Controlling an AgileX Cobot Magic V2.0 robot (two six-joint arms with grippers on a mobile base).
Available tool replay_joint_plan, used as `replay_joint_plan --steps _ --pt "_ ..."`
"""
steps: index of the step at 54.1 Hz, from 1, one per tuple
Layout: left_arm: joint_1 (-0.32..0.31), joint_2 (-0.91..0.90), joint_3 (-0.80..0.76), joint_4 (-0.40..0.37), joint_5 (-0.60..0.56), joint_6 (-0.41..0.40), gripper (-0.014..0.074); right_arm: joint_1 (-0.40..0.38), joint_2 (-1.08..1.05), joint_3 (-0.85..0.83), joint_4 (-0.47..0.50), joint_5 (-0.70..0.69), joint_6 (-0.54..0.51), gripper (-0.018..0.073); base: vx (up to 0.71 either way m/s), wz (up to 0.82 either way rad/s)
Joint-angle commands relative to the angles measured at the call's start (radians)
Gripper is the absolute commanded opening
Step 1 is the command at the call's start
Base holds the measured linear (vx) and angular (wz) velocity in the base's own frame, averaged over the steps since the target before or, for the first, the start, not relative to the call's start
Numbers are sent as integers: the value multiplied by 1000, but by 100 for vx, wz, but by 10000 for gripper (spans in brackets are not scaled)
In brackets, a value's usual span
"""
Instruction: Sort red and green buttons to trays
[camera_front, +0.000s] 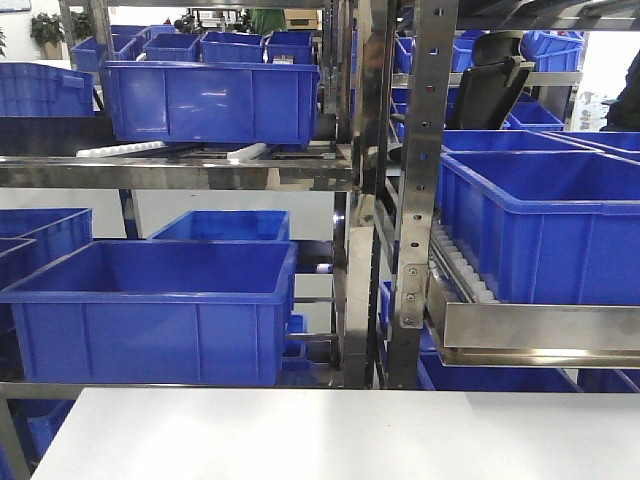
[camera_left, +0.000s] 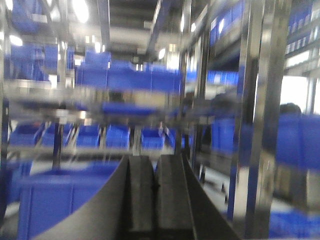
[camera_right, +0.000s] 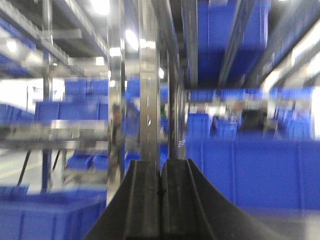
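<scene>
The red and green buttons and the red and green trays are out of view in every frame. My left gripper (camera_left: 155, 165) is shut and empty, its two black fingers pressed together and pointing at blurred shelving. My right gripper (camera_right: 160, 167) is also shut and empty, pointing at a steel upright and blue crates. Neither gripper shows in the front view.
Steel racks (camera_front: 420, 200) stand ahead, holding deep blue crates (camera_front: 150, 310) on several levels, one large crate (camera_front: 545, 235) on a roller shelf at the right. A white tabletop (camera_front: 330, 435) lies along the bottom of the front view. Both wrist views are motion-blurred.
</scene>
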Motion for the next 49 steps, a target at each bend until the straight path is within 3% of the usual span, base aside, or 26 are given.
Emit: replay_joint_plan --steps 1,9,16,33,42,49 --pt "-1 112 -174 -16 -80 25 -3 -4 118 -187 -7 -13 -118 -13 0 0" --pt "-1 420 -426 -14 -7 42 -3 -4 401 -440 -6 14 -157 -13 0 0" --pt "-1 626 -563 -12 -1 42 -3 -4 581 -559 11 -3 -157 -13 0 0" --pt "-1 847 -642 -6 -77 42 27 -4 756 -587 21 23 -132 17 0 0" --pt "-1 852 -642 -5 -83 42 136 -4 756 -587 11 57 -135 158 0 0" --pt "-1 852 -642 -5 -83 42 302 -4 756 -587 12 89 -135 368 0 0"
